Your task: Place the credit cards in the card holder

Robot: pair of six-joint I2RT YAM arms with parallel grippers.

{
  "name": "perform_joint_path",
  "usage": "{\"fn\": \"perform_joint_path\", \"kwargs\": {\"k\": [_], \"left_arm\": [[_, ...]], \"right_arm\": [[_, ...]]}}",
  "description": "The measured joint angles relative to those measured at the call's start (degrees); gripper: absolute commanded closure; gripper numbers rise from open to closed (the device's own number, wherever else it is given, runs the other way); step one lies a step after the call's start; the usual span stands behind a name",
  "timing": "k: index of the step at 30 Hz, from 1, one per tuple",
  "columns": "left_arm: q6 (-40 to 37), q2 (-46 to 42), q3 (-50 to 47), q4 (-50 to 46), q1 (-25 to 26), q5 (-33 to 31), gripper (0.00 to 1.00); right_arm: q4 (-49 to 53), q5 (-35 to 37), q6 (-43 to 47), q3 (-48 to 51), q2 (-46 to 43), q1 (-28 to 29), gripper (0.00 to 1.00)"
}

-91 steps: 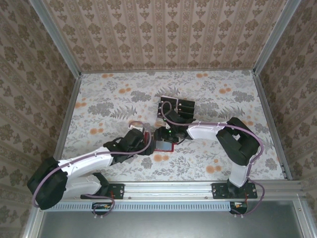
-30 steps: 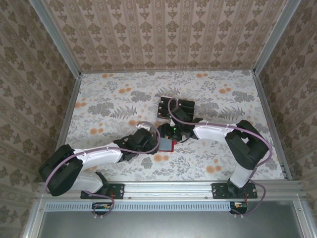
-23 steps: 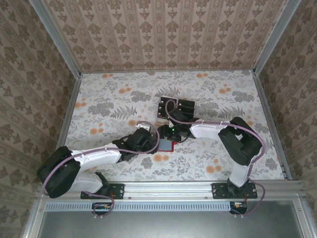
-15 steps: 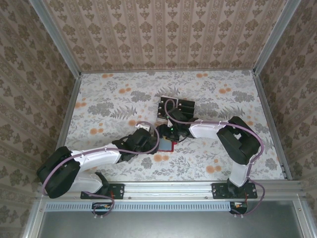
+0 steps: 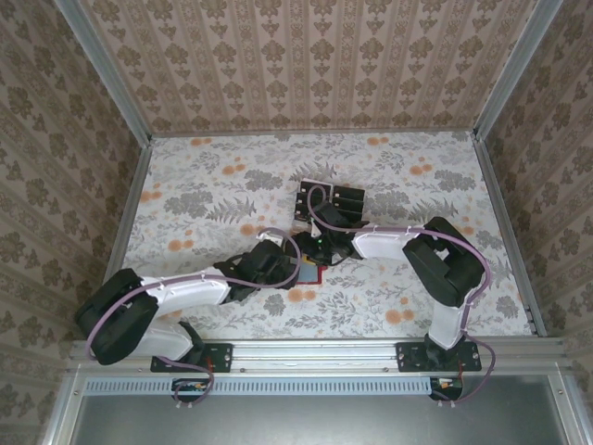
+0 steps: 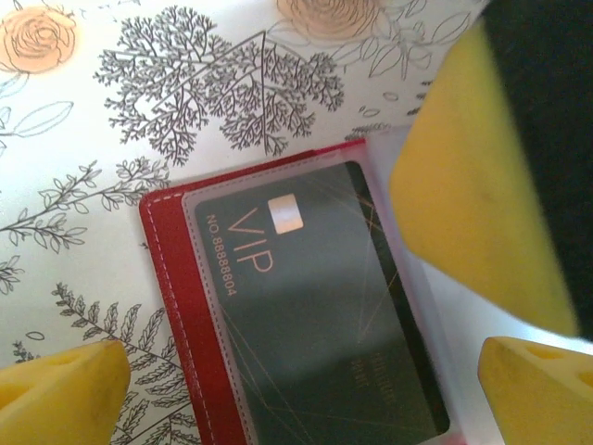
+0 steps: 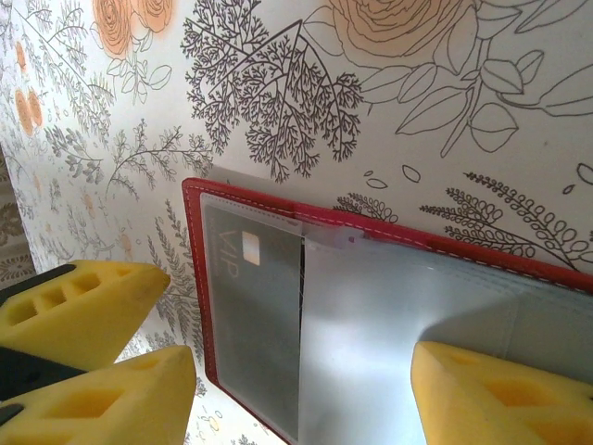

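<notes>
The small red leather-like folding card holder (image 5: pixel 313 274) lies open and flat near the middle of the floral-patterned worktop (image 5: pixel 204 185), somewhat closer to its near edge. In the left wrist view one thin black credit card (image 6: pixel 315 306), printed VIP with a pale chip mark, sits inside a greyish clear pocket of the card holder (image 6: pixel 171 278).

The left gripper (image 6: pixel 296 394) hovers over that card with its yellow fingers spread wide, clamping nothing. The right gripper (image 7: pixel 301 399) also has its fingers apart, one on each side of the card holder's edge. One yellow pad (image 7: pixel 500 399) sits over the clear pocket sheet, though I cannot tell whether it touches.

From above, both grippers meet over the card holder, the left gripper (image 5: pixel 283 267) on its left and the right gripper (image 5: pixel 310 252) at its far side. More small black rectangular cards (image 5: pixel 334 199) sit just beyond, toward the far edge.
</notes>
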State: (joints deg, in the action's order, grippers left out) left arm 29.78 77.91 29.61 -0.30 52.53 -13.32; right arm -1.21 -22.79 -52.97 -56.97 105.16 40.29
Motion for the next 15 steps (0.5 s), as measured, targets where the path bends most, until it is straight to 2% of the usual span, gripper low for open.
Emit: {"fn": "perform_joint_path", "kwargs": {"k": [15], "left_arm": [[0.2,3.0,0.0,1.2,0.0,-0.4,0.0]], "right_arm": [[1.9,1.0,0.5,0.0,-2.4,0.0,0.36]]}}
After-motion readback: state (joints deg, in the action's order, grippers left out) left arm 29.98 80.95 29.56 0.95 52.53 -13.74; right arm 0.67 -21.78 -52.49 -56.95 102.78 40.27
